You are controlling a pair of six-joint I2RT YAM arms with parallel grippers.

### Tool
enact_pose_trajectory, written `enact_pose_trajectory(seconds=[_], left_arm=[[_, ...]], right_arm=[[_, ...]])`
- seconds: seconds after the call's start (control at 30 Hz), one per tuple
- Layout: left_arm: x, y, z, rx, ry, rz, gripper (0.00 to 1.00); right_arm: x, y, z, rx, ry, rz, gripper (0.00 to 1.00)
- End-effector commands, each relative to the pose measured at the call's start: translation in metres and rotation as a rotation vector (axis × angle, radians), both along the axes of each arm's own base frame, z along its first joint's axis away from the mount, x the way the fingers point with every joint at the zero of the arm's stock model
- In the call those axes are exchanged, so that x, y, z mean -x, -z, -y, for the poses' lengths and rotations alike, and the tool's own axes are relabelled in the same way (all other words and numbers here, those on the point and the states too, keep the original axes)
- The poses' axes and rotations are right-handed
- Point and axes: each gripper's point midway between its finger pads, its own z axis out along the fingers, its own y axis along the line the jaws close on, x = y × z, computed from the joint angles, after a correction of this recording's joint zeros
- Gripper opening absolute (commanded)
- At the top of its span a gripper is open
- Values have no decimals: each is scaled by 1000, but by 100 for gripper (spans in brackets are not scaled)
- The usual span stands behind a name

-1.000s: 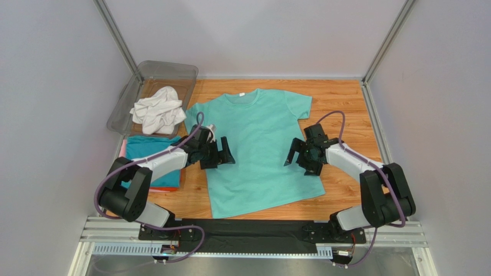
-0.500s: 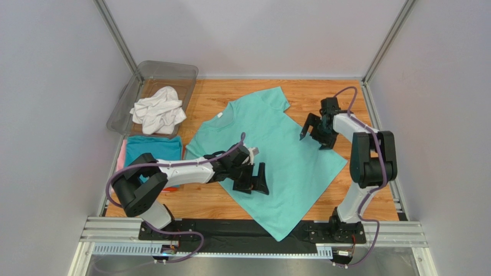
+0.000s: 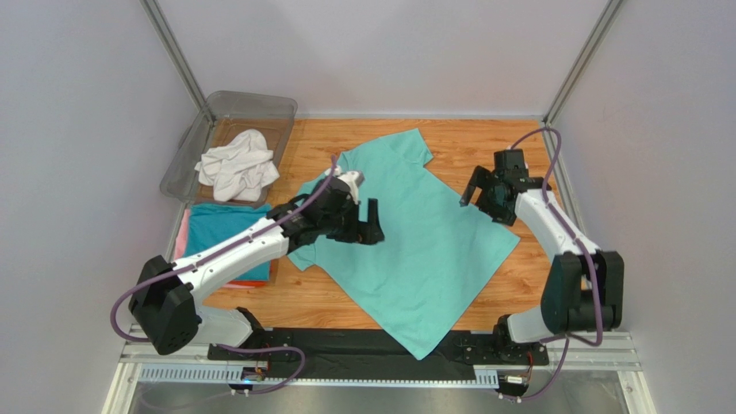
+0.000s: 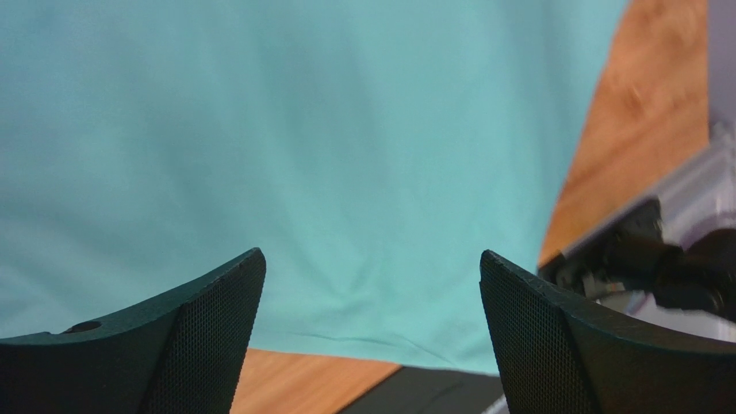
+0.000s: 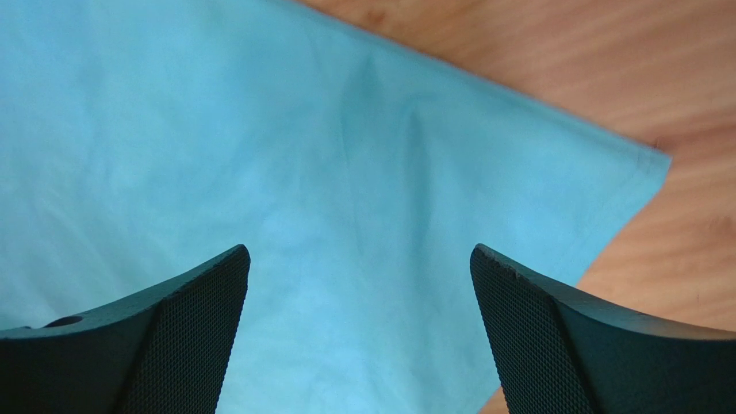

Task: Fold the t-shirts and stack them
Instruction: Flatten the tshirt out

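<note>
The mint green t-shirt (image 3: 423, 241) lies flat and turned diagonally on the wooden table, collar to the upper left, hem toward the front edge. My left gripper (image 3: 370, 222) hovers open and empty over its left part; the cloth fills the left wrist view (image 4: 302, 129). My right gripper (image 3: 484, 194) hovers open and empty at the shirt's right edge; the cloth and a corner show in the right wrist view (image 5: 345, 172). A crumpled white t-shirt (image 3: 235, 166) lies in the bin. A folded teal-blue t-shirt (image 3: 226, 231) lies on pink and orange ones at the left.
The clear plastic bin (image 3: 259, 108) stands at the back left corner. Bare wood (image 3: 510, 147) shows at the back right. The black base rail (image 3: 363, 345) runs along the front edge, with the shirt's hem over it.
The left gripper moved up and back from the shirt's lower part to near its left sleeve. The right gripper moved up and back, and slightly right. The shirt has turned diagonal since one second ago.
</note>
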Motion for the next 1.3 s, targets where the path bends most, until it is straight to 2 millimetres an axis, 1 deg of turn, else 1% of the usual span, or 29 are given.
enact_pose_trajectory(seconds=[0.0, 0.07, 0.1, 0.13, 0.17, 0.2, 0.23, 0.3, 0.33, 0.5, 0.6, 0.63, 0.7, 0.73, 0.77, 0.8, 0.83, 0.87, 0.9, 0.93, 0.97, 1.0, 1.03, 1.1, 1.13, 1.17, 1.2, 1.23, 1.27], left_arm=[[-41, 17, -57, -119, -125, 19, 100], [-59, 26, -66, -123, -156, 0, 100], [-73, 29, -77, -119, -197, -8, 100], [-80, 44, -83, -135, -227, -47, 100], [-88, 50, -91, -126, -255, -78, 100], [-95, 54, -90, -115, -251, -92, 100], [-97, 68, -89, -108, -246, -139, 100], [-106, 75, -91, -100, -253, -161, 100], [-107, 86, -92, -118, -256, -188, 100], [-108, 107, -89, -127, -260, -233, 100], [-102, 114, -86, -109, -254, -266, 100], [-99, 114, -79, -74, -237, -285, 100], [-90, 117, -75, -43, -233, -319, 100], [-90, 114, -68, -2, -239, -326, 100], [-81, 119, -67, 1, -241, -343, 100], [-79, 116, -64, 18, -241, -335, 100], [-79, 112, -59, 40, -244, -325, 100], [-71, 112, -52, 39, -227, -328, 100], [-70, 107, -47, 49, -216, -317, 100], [-64, 105, -37, 46, -183, -310, 100], [-63, 102, -30, 46, -166, -303, 100], [-59, 102, -26, 40, -152, -307, 100], [-54, 102, -17, 40, -132, -310, 100], [-55, 104, -14, 37, -146, -316, 100], [-60, 101, -14, 38, -154, -301, 100], [-66, 98, -15, 24, -168, -283, 100], [-69, 98, -24, -28, -183, -263, 100], [-81, 82, -22, -31, -185, -219, 100], [-85, 71, -24, -39, -190, -191, 100]], right_arm=[[54, 26, -23, -34, -14, -85, 100], [70, 31, -40, -80, -42, -89, 100], [89, 46, -51, -94, -73, -134, 100], [94, 49, -56, -109, -80, -140, 100], [95, 53, -61, -130, -76, -133, 100], [103, 61, -63, -140, -79, -151, 100], [102, 64, -64, -142, -78, -148, 100], [99, 68, -57, -98, -76, -157, 100], [94, 70, -55, -77, -80, -166, 100], [70, 81, -35, 23, -58, -211, 100], [51, 87, -24, 53, -38, -242, 100], [46, 94, -21, 64, -45, -265, 100], [20, 87, -14, 67, -29, -236, 100], [15, 96, -10, 78, -34, -266, 100], [-7, 86, -4, 72, -16, -230, 100], [-16, 87, -1, 71, -12, -230, 100], [-21, 98, 3, 76, -20, -260, 100], [-45, 87, 7, 58, -13, -215, 100], [-51, 97, 11, 61, -13, -236, 100], [-61, 96, 14, 67, -23, -226, 100], [-83, 86, 19, 76, -14, -181, 100], [-93, 94, 22, 90, -21, -184, 100], [-103, 95, 24, 95, -26, -172, 100], [-125, 92, 23, 92, -55, -150, 100], [-131, 90, 21, 88, -71, -136, 100], [-136, 86, 21, 90, -74, -125, 100], [-144, 75, 21, 93, -75, -91, 100], [-147, 68, 22, 96, -73, -74, 100], [-149, 59, 22, 102, -72, -56, 100]])
